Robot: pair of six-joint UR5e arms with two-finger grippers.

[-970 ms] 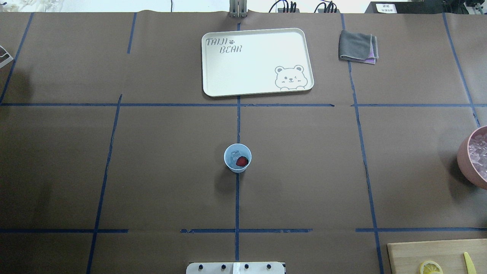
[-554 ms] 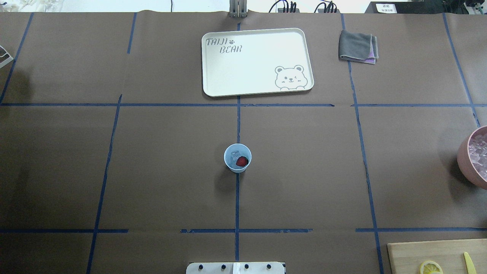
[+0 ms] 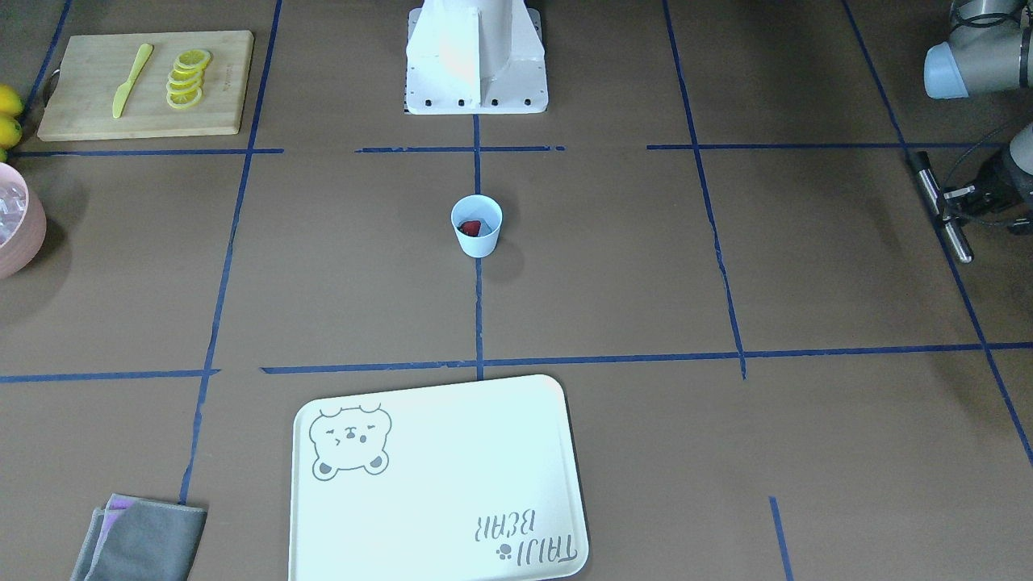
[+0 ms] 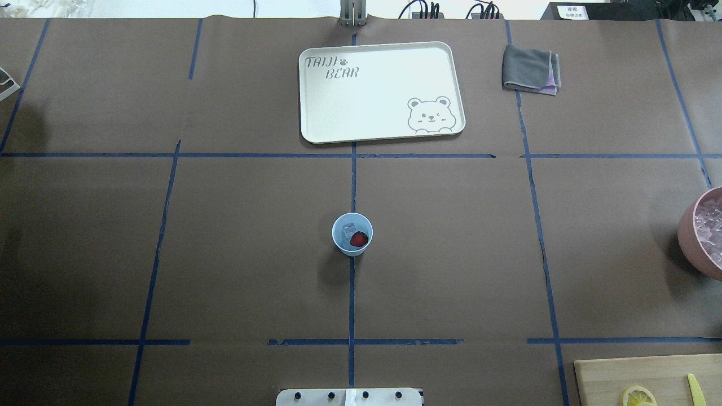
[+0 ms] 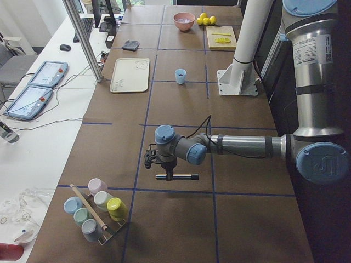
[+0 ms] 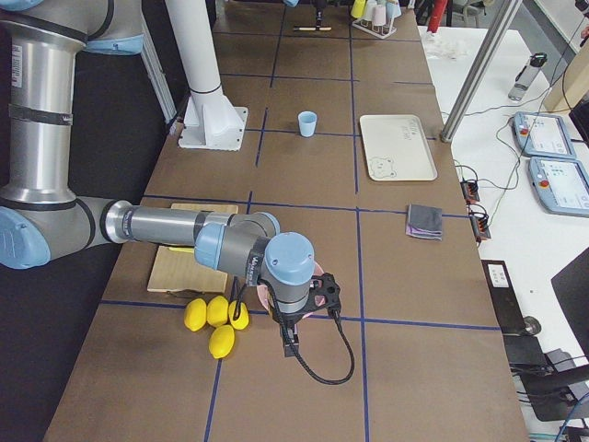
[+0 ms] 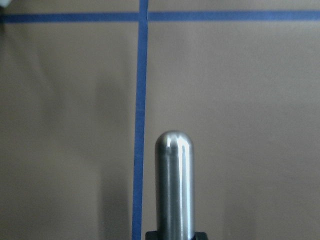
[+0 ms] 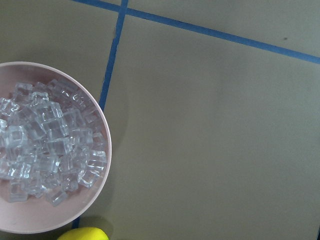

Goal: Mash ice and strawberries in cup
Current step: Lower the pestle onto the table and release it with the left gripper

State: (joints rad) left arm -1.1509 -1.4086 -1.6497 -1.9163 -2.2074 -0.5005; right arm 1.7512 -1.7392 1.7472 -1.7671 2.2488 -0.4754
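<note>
Cup [image 4: 352, 234]: ice [image 4: 349, 229] and strawberry [image 4: 359, 239] inside, whole; mashing not begun
Left end effector [image 3: 951, 196]: clamped on steel pestle [image 7: 174, 185]; far off
Right end effector [image 6: 293, 343]: empty, cannot tell if open or closed; above the ice bowl

A long table covered in brown paper [image 4: 451, 254], gridded with blue tape lines [image 4: 352, 293], lies under soft, even light. Beside the table runs a white worktop [image 5: 33, 153] with a silver metal post [image 5: 82, 38]. A grey chair [image 5: 8, 63] stands beyond it.
</note>
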